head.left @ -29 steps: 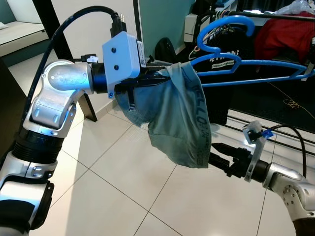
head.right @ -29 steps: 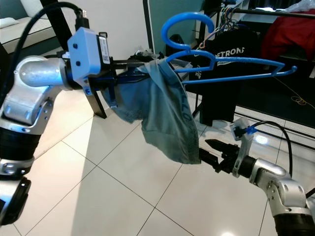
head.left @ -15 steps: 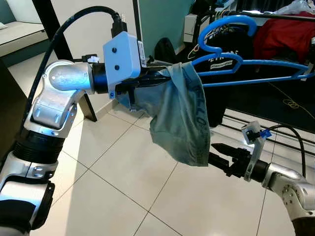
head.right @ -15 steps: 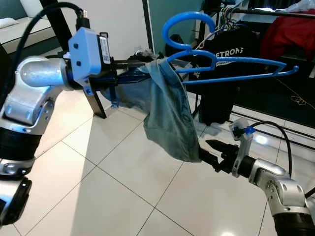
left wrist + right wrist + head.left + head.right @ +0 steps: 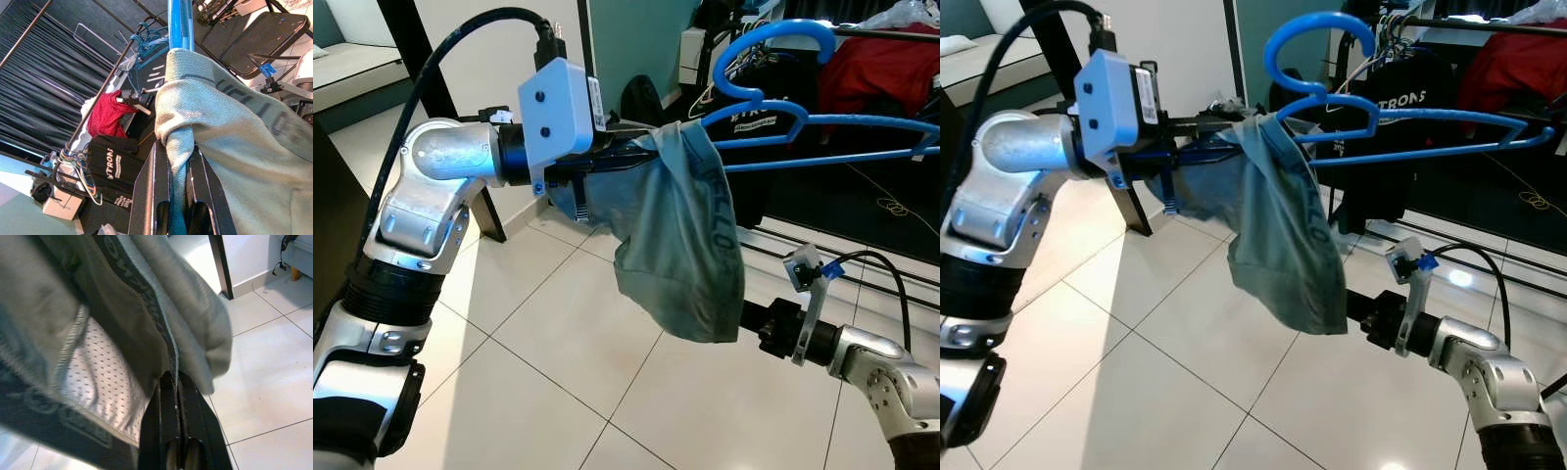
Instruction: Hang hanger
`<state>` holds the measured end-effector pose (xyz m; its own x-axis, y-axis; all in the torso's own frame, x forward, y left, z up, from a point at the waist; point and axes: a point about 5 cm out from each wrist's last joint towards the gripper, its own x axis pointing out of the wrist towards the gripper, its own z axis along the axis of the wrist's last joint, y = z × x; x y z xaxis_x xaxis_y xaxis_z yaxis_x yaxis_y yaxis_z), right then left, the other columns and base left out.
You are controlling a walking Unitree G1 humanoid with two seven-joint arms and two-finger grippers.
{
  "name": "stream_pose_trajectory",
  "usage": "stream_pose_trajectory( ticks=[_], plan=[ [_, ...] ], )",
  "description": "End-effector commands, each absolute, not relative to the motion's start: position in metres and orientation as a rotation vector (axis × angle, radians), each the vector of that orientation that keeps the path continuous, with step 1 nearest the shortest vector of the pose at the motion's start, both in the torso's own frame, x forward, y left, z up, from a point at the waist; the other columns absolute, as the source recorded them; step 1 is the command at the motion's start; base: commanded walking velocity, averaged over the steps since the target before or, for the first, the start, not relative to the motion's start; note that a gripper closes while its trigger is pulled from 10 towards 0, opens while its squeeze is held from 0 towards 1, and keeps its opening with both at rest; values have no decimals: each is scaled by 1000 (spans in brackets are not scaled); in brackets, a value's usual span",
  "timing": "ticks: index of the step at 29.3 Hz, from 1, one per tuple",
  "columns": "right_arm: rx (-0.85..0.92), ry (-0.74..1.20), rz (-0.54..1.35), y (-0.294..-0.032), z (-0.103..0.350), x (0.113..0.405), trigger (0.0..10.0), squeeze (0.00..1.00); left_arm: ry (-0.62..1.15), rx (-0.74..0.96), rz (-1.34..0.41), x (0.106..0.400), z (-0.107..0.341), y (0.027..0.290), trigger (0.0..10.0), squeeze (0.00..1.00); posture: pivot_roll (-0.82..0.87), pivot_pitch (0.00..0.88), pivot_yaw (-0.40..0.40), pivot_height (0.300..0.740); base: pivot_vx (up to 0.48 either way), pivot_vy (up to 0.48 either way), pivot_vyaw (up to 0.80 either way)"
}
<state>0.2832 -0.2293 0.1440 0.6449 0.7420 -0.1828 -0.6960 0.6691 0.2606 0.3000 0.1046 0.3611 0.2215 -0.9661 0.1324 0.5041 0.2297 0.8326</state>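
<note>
Left gripper [image 5: 178, 215] clenched on blue hanger [image 5: 822, 122], garment [image 5: 685, 245] draped; right gripper [image 5: 173, 421] closed against its hem, steadying below the hanger.

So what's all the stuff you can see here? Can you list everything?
Hanger: one, blue, held out level in the air, its hook near the rail.
Cloth: one, grey-green, draped over the hanger's near end and hanging down.
Clothes rail: one, dark, at the back.
Red garment: one, hanging on the rail.
Black garment: one, with white lettering, hanging on the rail.
Floor: pale tiles, underneath everything.
Left hand: black fingers shut on the hanger's near end, where the cloth drapes.
Right hand: black fingers closed together at the cloth's bottom edge.
</note>
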Motion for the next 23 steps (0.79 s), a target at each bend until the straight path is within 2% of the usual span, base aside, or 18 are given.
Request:
stream_pose_trajectory(
  ticks=[1,6,12,14,20,23],
  plan=[
    [161,277,834,-227,145,282,0,0,-805,750,-1137,297,371,107,10000,0,-89,59,80,740,0,0,0],
    [158,261,821,-230,147,283,0,0,-802,755,-1126,298,371,108,10000,0,-87,55,79,740,0,0,0],
    [224,155,747,-241,163,293,0,0,-741,792,-1083,308,360,116,10000,0,-87,49,80,740,0,0,0],
    [370,-6,631,-258,187,305,0,0,-630,844,-1018,320,336,131,10000,0,-93,42,84,740,0,0,0],
    [419,-55,549,-270,195,311,0,0,-545,919,-922,330,315,142,10000,0,-85,41,77,740,0,0,0],
    [419,-43,521,-271,194,315,0,0,-479,947,-899,333,287,142,10000,0,-84,51,72,740,0,0,0]
  ],
)
